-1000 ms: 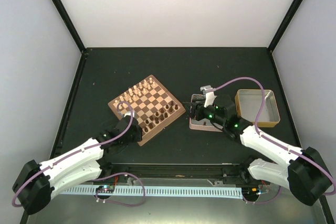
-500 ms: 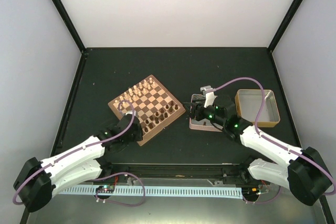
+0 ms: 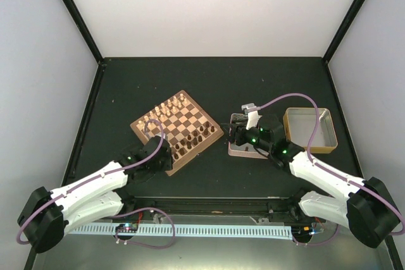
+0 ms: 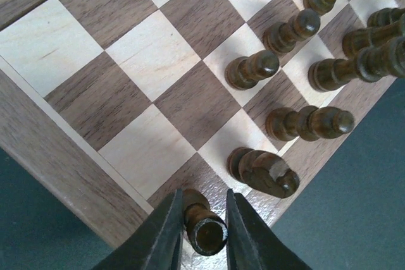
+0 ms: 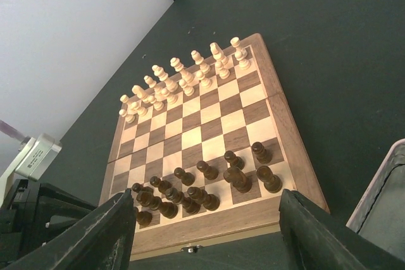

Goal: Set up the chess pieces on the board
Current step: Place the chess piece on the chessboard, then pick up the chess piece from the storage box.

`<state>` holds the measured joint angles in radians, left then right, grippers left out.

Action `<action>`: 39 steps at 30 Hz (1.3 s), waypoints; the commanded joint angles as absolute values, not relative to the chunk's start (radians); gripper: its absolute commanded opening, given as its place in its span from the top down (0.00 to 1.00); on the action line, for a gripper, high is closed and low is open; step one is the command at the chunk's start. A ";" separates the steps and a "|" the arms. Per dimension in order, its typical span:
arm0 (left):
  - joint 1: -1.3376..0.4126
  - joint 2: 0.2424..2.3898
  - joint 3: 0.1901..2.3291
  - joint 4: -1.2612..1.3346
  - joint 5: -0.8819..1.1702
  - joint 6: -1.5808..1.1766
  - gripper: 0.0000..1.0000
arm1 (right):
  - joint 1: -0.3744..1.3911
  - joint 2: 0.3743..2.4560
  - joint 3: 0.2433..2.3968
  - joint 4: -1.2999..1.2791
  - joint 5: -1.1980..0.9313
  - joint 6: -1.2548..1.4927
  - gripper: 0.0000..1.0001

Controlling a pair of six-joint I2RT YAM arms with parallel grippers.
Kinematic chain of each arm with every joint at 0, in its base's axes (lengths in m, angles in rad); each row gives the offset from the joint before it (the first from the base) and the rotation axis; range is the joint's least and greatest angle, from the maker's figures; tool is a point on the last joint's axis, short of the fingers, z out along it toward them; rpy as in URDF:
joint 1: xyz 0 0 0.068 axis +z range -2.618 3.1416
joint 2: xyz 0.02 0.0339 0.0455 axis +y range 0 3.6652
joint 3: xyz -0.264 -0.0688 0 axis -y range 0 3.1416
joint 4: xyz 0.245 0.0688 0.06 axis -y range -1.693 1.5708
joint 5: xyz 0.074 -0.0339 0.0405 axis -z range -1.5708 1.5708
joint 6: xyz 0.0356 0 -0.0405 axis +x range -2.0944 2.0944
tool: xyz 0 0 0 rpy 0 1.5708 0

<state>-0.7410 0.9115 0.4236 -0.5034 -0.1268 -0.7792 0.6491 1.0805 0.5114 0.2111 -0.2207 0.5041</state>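
A dark piece (image 4: 206,232) is clamped in the left gripper (image 4: 201,214), bottom centre. It is judged light and rigid; a mid-stem hold is advised

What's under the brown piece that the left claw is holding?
The board lies under the dark piece in the left gripper. Its fingers hide whether the base touches.

White walls (image 3: 209,11), black tabletop (image 3: 190,77), black posts (image 3: 74,14)

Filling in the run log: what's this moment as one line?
left gripper: shut on dark piece, at edge of board | right gripper: open, empty, facing board
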 commanded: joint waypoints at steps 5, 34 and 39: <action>-0.746 0.922 0.458 -0.523 -0.109 -0.764 0.71 | 0.648 1.067 0.502 0.248 -0.209 0.505 0.36; -0.715 0.742 0.715 -0.506 -0.214 -0.417 0.38 | 0.646 0.970 0.757 -0.662 0.153 0.673 0.36; -0.665 0.817 0.786 -0.476 -0.148 -0.350 0.38 | 0.644 1.051 0.792 -0.742 0.144 0.664 0.33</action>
<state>-0.6994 0.7818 0.7174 -0.5377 -0.2005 -0.4461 0.6483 1.0000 0.7509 -0.6189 0.1211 0.6575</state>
